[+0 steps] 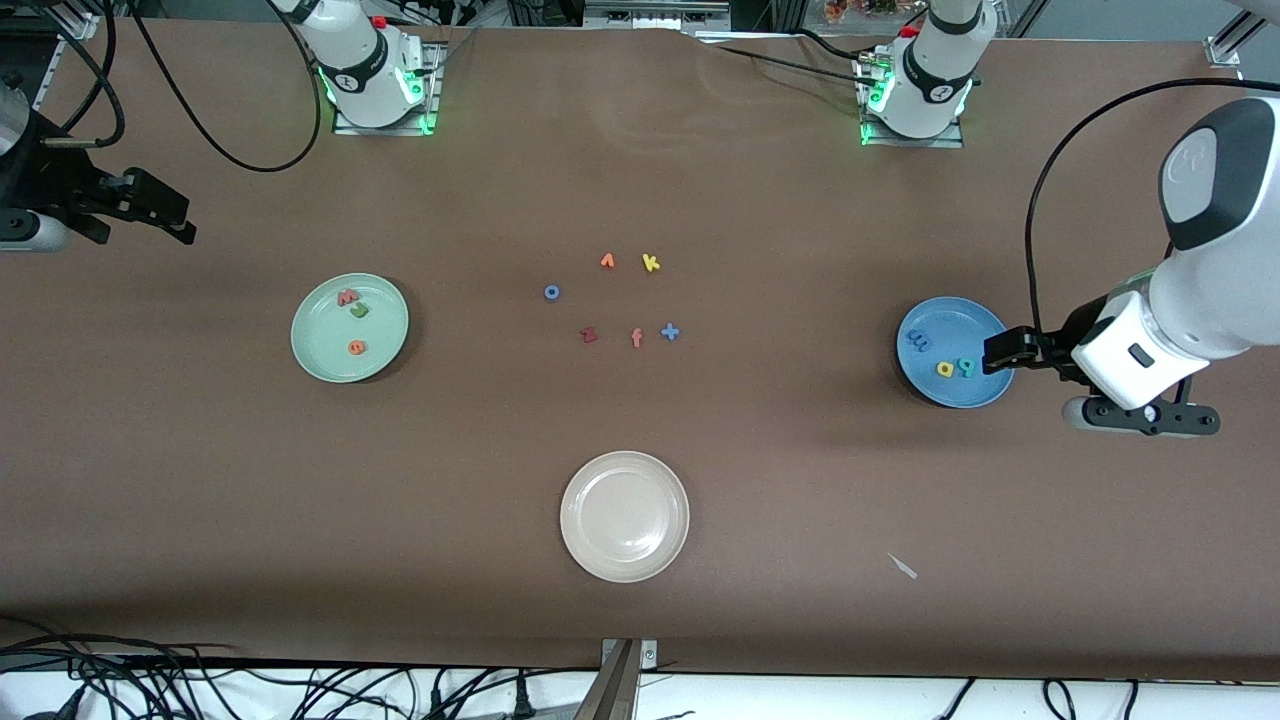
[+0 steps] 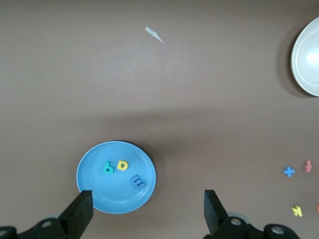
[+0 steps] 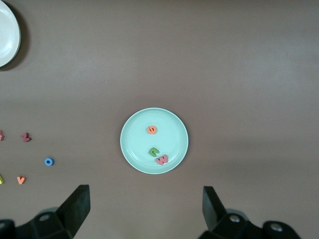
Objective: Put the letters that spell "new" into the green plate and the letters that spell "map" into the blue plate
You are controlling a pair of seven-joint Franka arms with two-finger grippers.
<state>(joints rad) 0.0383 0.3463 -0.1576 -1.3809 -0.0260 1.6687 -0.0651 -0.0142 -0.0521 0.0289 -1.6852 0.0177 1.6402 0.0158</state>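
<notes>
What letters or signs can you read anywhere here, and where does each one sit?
"n", "e", "w": foam letters in the green plate.
"m", "a", "p": foam letters in the blue plate.
"o", "k", "z", "f", "+": loose on the table.
One orange piece beside the k: "v".

- A wide brown bench (image 1: 700, 180) filled nearly the whole front view, its matte top evenly lit from above.
- Soft shadows darkened its edge nearest the front camera.
- A pale strip of floor (image 1: 850, 700) ran below that edge, strewn with tangled black cables (image 1: 120, 680).
- Metal framing (image 1: 655, 12) and clutter lined the edge by the bases.
</notes>
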